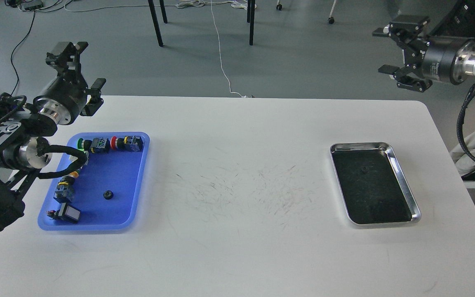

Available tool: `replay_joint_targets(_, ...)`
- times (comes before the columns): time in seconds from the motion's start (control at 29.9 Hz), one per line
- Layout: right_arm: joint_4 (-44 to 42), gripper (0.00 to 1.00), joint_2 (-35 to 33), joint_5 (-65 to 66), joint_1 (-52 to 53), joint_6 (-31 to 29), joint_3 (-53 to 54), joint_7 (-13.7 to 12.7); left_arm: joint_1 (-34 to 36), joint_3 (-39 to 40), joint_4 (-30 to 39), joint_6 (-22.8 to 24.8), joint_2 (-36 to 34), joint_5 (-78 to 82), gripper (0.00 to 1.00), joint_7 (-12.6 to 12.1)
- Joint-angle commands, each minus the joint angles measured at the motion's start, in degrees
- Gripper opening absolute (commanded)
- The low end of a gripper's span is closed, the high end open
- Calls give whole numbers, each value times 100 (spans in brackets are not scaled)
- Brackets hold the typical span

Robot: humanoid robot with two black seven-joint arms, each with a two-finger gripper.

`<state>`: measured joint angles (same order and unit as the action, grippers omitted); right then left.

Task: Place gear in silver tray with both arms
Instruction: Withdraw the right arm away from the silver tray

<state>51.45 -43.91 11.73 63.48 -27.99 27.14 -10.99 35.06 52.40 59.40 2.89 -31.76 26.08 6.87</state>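
In the blue tray [138,177] at the left lies the small black gear [107,194], untouched; the silver tray [404,181] sits well apart at the right, holding no gear; both the left gripper [81,68] and the right gripper [386,51] hover spread wide and empty; nothing looks done yet.

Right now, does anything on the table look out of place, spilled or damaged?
Nothing is spilled or toppled. The white table carries a patch of dark scuff marks at its centre, between the blue tray and the silver tray. The silver tray's dark bottom looks scratched, with one small dark speck I cannot identify.
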Motion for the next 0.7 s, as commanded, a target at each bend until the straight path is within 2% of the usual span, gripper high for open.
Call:
replay_joint_targets(0.0,-414,90,-126,-1468,-388,-1,344,237,9,-11,510,1,-321,11,98,-186)
replay_joint_targets(0.17,-1267,89,-109,-3173,-1056,-1,625,527,-26,-20,1371,36,-945,11,98,-239)
replay_joint_targets(0.27,-1400,89,-100,-4246,-1679,-1,827,615,-96,-28,1855,333,-1366,20,98,-230)
replay_joint_targets(0.37,-1357,90,-47,-4977,-2382,-1,1047,721,-158,-221,2268,738,-1823,46,98,-248)
replay_joint_targets(0.43,-1234,90,67,-5163,-2787,-1,1196,765,-167,-484,2628,765,-2131,169,98,-257)
replay_joint_targets(0.57,-427,90,41,-5163,-3298,-1,1539,826,-167,-924,3358,792,-2816,520,98,-257)
replay_joint_targets(0.67,-337,90,58,-5137,-3360,-1,1636,826,-167,-1275,3841,844,-3256,1247,98,-257)
